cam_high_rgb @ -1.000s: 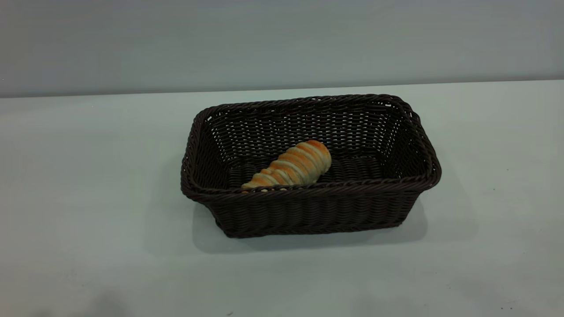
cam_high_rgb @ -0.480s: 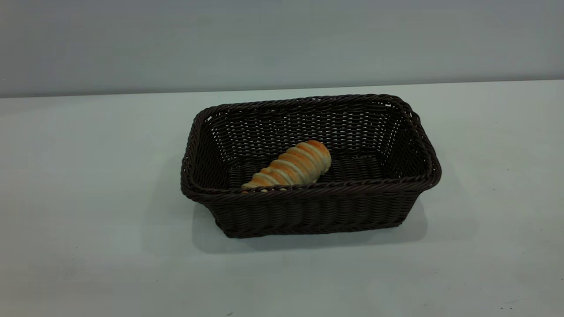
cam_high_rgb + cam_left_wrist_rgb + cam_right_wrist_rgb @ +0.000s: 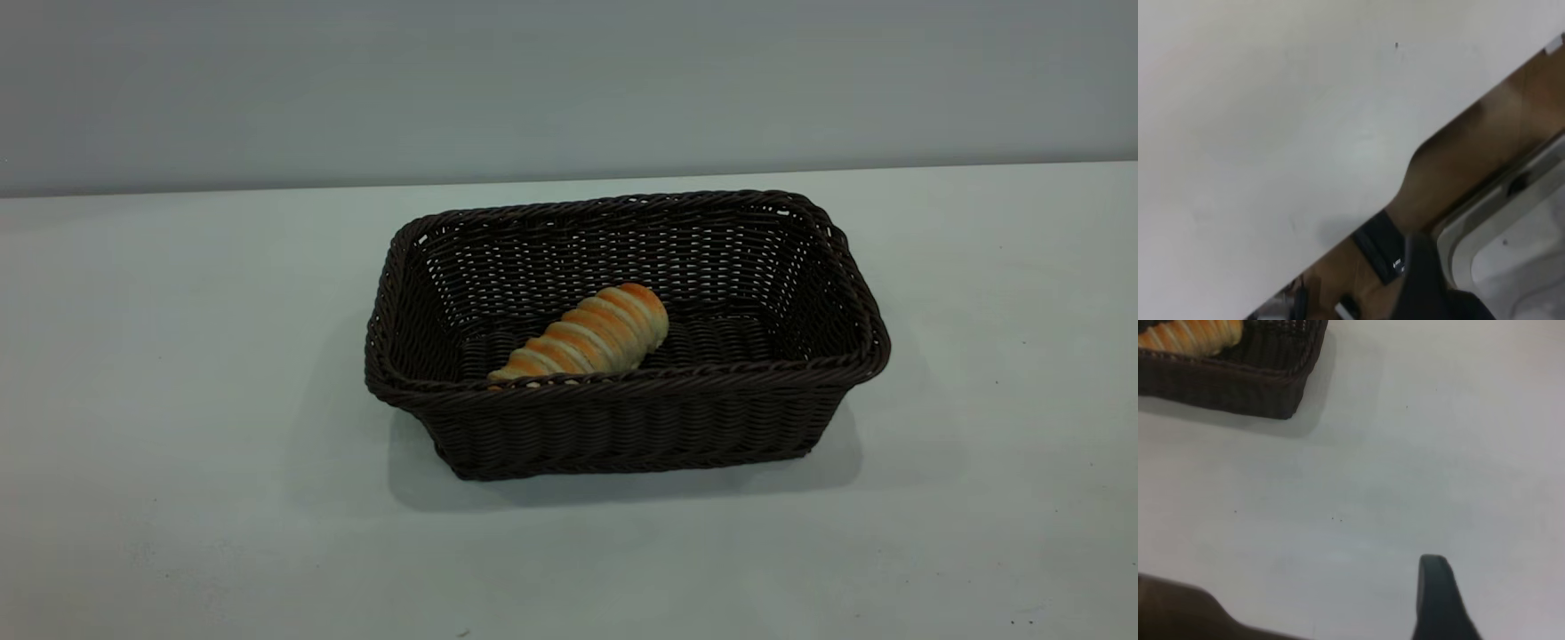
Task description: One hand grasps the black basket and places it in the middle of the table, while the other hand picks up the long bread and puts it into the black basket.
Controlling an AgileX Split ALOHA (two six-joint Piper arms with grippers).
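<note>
Long bread (image 3: 589,341) lying inside black basket (image 3: 622,427) at mid-table (image 3: 178,356) — placement looks complete. Right gripper (image 3: 1438,600) well apart from basket, left gripper (image 3: 1421,280) at table edge — finger state unreadable.

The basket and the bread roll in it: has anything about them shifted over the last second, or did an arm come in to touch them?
Nothing visibly changed. The basket sits in the same spot on the table, and the bread roll lies inside it at the same slant. In the exterior view no arm reaches in, then or now.
</note>
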